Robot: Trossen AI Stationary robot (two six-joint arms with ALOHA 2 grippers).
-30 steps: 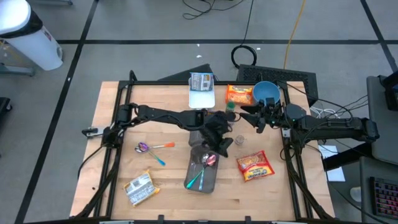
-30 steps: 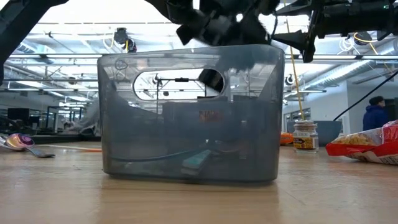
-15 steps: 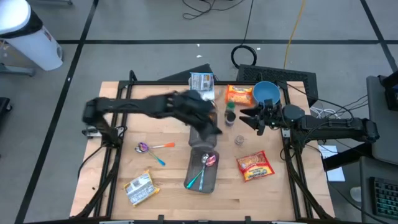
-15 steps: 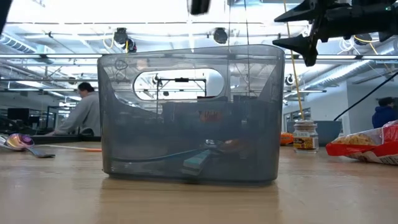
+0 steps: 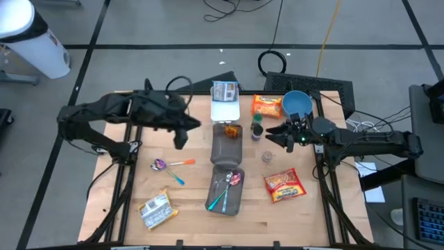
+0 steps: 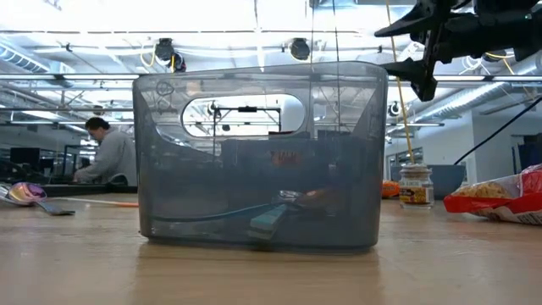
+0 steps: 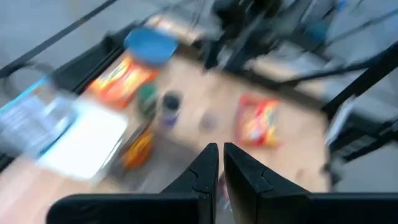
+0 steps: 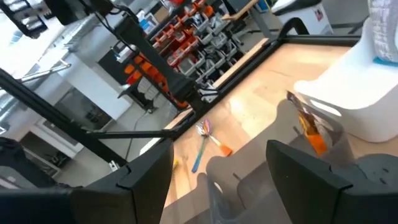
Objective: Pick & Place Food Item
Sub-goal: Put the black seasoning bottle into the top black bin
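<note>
Left tool (image 5: pixel 182 136) hangs over the left half of the bench (image 5: pixel 125 173), its fingers (image 7: pixel 208 163) pressed together with nothing between them; its own camera is so smeared that the packets beyond it are only blobs of colour. On the bench below lie a purple spoon (image 5: pixel 160 164) and an orange-handled utensil (image 5: pixel 182 162), and nearer the front edge a crinkled packet (image 5: pixel 155 208) whose print I can't make out.

In the middle stand two grey bins end to end. The far grey bin (image 5: pixel 226 142) holds the food item (image 5: pixel 230 130), a small orange-and-yellow packet leaning at the end next to the white container (image 5: pixel 225 108); from the right wrist it shows as an orange strip (image 8: pixel 309 132) against the grey wall, most of it hidden. The near grey bin (image 5: pixel 225 191) holds spoons. From bench height that bin's cloudy wall (image 6: pixel 258 152) blocks nearly everything behind it.

Further right sit an orange snack bag (image 5: pixel 266 105), a blue bowl (image 5: pixel 296 103), three little jars (image 5: pixel 257 128) and a red-and-yellow packet (image 5: pixel 284 185); none of their lettering is readable. Right tool (image 5: pixel 277 136) hovers near the jars, fingers apart and empty.
</note>
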